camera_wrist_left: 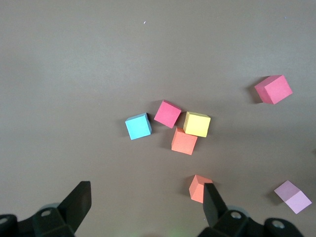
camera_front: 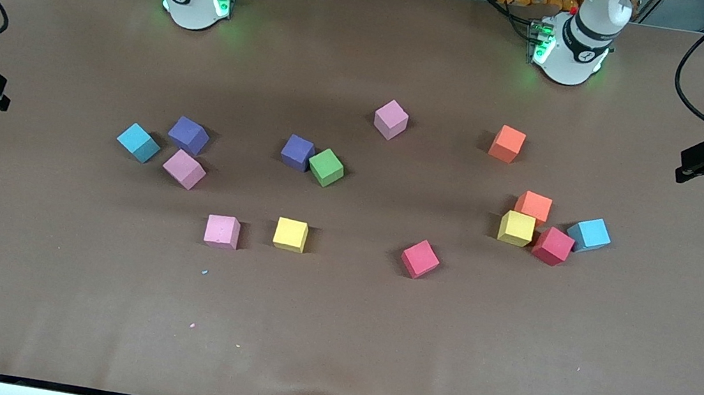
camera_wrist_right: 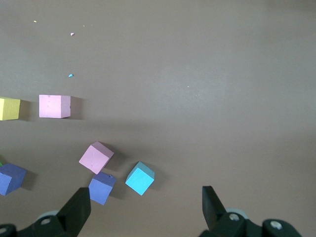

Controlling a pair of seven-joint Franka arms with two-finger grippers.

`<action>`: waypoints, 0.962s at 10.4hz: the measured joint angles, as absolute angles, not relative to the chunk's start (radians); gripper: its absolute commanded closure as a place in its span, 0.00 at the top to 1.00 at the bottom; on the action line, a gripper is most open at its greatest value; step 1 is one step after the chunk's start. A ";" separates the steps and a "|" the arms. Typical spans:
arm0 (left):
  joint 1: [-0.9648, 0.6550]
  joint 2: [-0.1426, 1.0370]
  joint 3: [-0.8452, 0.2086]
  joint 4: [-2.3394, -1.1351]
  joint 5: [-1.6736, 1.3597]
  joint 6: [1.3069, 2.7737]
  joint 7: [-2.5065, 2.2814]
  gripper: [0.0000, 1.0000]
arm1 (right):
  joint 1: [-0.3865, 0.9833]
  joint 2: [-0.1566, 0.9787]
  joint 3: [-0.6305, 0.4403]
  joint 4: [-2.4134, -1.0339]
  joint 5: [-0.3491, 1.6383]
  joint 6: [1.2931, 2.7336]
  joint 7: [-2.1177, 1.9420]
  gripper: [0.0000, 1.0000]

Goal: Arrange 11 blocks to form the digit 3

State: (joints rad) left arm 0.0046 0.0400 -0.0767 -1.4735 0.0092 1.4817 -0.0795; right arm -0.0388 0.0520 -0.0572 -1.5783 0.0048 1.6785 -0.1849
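The blocks lay scattered on the table, no digit begun: a pink block and an orange block farthest from the front camera, a purple block touching the green block, and a yellow block packed with a red block, another orange and a light-blue cube toward the left arm's end. I had the left tool hanging at that end with fingers spread and empty, and the right tool likewise apart over its own end near a second light-blue cube. My worry was the tight cluster: reaching for one block could nudge its neighbours, or I might grab a light-blue cube by mistake.
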 measured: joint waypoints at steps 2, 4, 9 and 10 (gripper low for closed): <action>0.005 0.040 -0.077 -1.473 0.009 1.482 -0.080 1.00 | -0.038 0.052 -0.057 -1.578 0.005 1.678 -0.185 1.00; 0.005 0.040 -0.077 -1.473 0.009 1.482 -0.079 1.00 | -0.038 0.052 -0.057 -1.578 0.005 1.678 -0.185 1.00; -0.019 0.075 -0.095 -1.477 0.008 1.485 -0.093 1.00 | -0.038 0.061 -0.057 -1.579 0.005 1.676 -0.185 1.00; -0.031 0.081 -0.105 -1.486 0.005 1.495 -0.129 1.00 | -0.036 0.082 -0.056 -1.580 0.005 1.675 -0.185 1.00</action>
